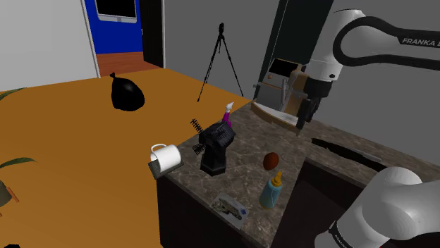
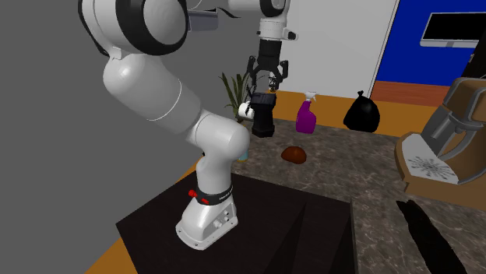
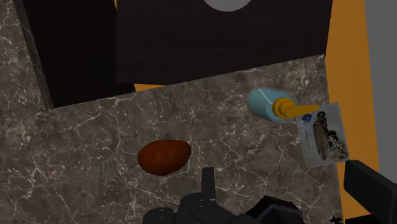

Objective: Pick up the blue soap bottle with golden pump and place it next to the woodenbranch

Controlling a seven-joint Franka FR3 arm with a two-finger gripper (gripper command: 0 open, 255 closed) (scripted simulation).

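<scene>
Soap bottle (image 1: 272, 191) stands upright, spout toward card (image 3: 323, 135)

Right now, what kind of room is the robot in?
Probably a kitchen in a house. There is a dark marbled counter, a coffee machine, a mug and a soap bottle.

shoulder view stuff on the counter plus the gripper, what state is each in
blue soap bottle, upright, untouched
brown oval lump, lying on the counter
white mug, looks tilted, at the counter's corner
purple spray bottle, upright
gripper, open, empty, high over the counter
</scene>
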